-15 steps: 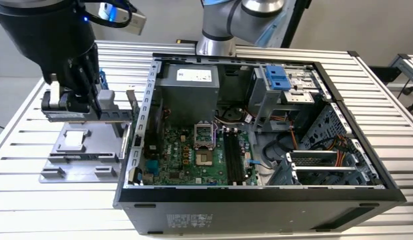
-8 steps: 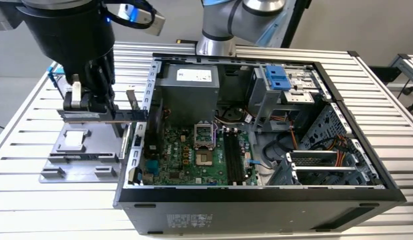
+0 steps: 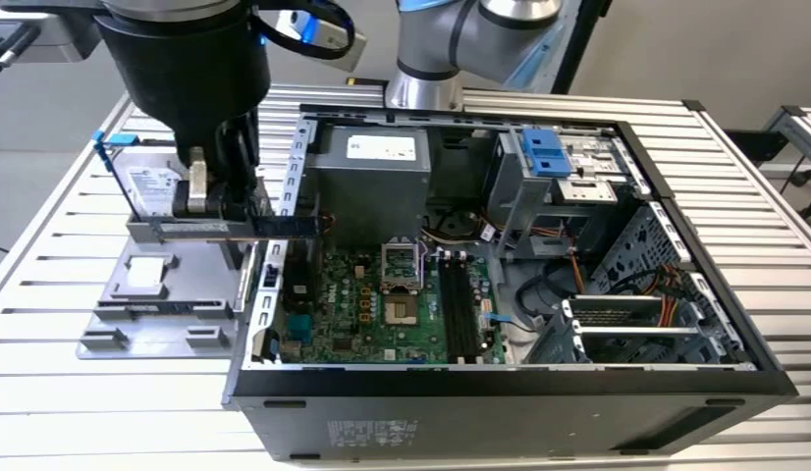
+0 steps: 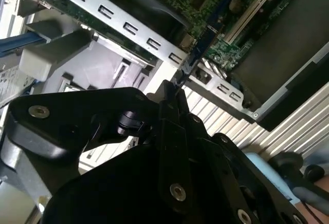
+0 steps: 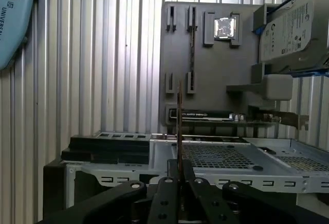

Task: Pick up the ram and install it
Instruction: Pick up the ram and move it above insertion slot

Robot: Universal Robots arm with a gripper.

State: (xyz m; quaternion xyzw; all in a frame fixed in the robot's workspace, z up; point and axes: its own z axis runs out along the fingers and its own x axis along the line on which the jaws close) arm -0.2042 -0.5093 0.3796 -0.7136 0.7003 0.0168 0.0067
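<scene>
Nearest the exterior camera: black near wall of the open computer case (image 3: 511, 392), lying on its side on a slatted metal table (image 3: 26, 294). Motherboard (image 3: 366, 304) exposed inside, with long dark memory slots (image 3: 460, 304) running near to far. Grey power supply (image 3: 379, 172) sits at the far side of the case.

On the exterior view's left, just beside the case, is a grey fixture tray (image 3: 157, 319). A silver hard drive (image 3: 150, 182) with a blue bracket stands on edge at the tray's far end. A small square chip (image 3: 143, 273) lies flat nearer the camera.

Gripper (image 3: 229, 221) hangs over the tray, close to the case's left wall. Fingers pinched tight on the ram (image 3: 291, 228). The stick juts out sideways, its free end reaching to the case's perforated metal frame.

First wrist view: gripper (image 5: 179, 165) with fingertips pressed together. The ram (image 5: 179, 121) is seen edge-on as a thin dark line rising from between them. Beyond it are the tray (image 5: 205, 64), the chip (image 5: 225, 28) and the hard drive (image 5: 288, 29).

Second wrist view: gripper (image 4: 175, 88) clamped on the ram (image 4: 203, 41), a narrow dark-blue edge pointing towards green circuit board inside the case frame. Ram is clear of the tray and not seated in any slot.

Arm's base (image 3: 425, 69) stands on the table's far edge, behind the case.
</scene>
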